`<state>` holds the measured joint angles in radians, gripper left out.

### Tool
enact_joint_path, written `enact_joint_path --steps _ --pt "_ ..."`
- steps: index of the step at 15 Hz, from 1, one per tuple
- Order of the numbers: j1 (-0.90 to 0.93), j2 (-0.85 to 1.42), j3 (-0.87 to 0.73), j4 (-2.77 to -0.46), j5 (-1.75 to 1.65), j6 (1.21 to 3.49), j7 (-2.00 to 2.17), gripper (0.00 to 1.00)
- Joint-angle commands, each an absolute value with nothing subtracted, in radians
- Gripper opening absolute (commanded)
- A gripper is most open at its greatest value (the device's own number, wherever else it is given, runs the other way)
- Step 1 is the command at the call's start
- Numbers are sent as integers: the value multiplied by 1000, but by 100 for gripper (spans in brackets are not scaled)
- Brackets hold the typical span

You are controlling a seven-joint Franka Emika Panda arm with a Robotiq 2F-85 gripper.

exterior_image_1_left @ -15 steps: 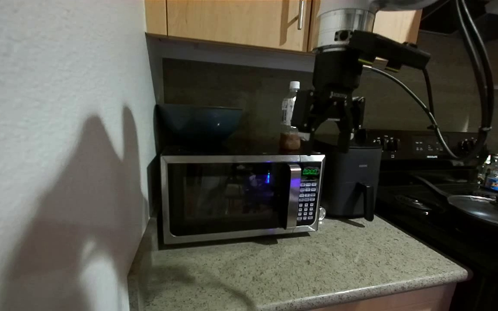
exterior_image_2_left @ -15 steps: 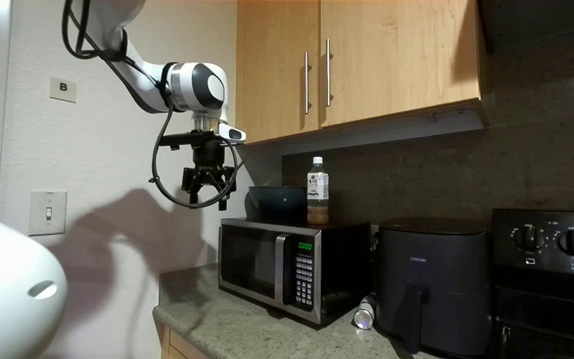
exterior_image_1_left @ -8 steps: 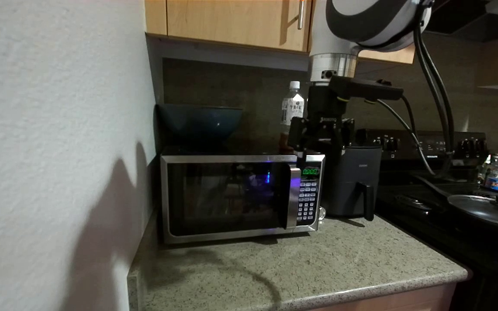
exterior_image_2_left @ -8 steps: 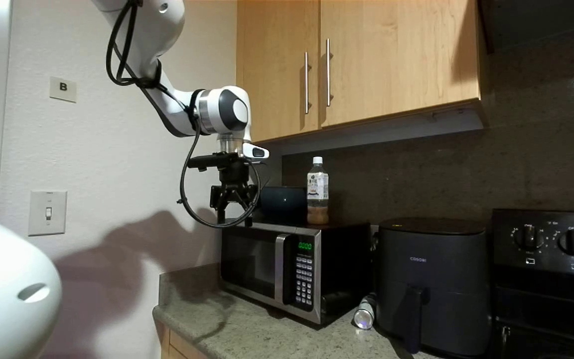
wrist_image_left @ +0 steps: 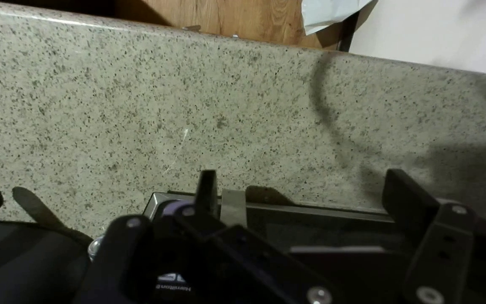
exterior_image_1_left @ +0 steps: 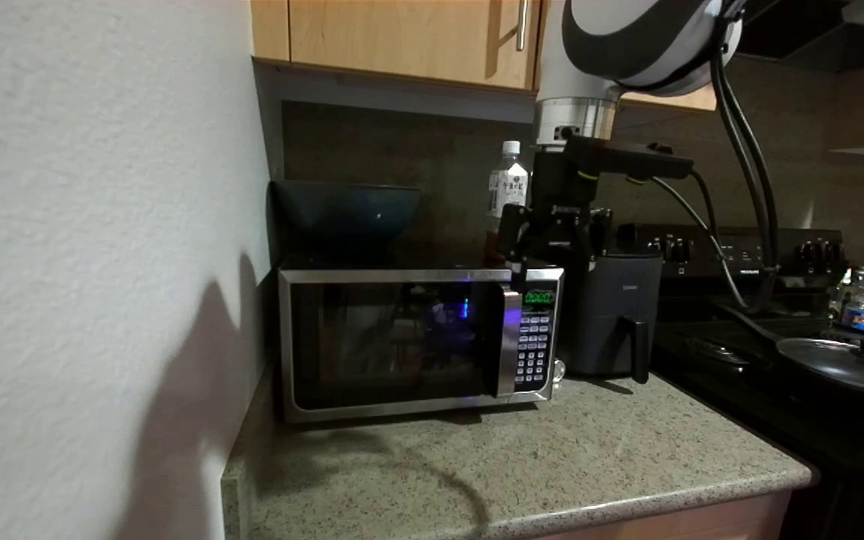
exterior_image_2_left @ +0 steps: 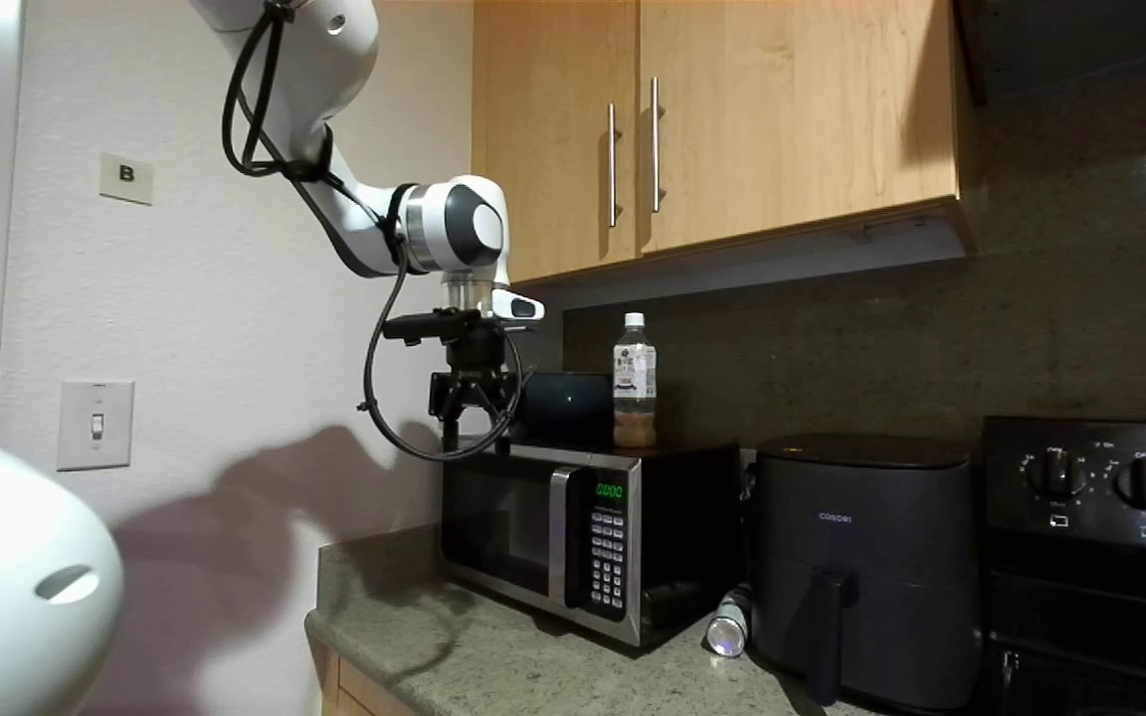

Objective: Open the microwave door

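Speckled counter carries the microwave near its back corner at the white wall, with the door closed. By the microwave's upper front, the arm points the gripper down, its fingers spread wide, and in the wrist view the handle appears between them. Only this view shows a white thing past the counter's front edge.

Both exterior views share the microwave, facing it. The wrist view, nearer, looks down on the bench.
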<state>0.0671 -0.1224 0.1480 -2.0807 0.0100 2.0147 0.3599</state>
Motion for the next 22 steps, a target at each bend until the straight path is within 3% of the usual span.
enact_joint_path --steps 1,22 --pt "50 -21 108 -2045 29 2074 413 100" --pt "66 157 40 -2001 -19 2254 391 100"
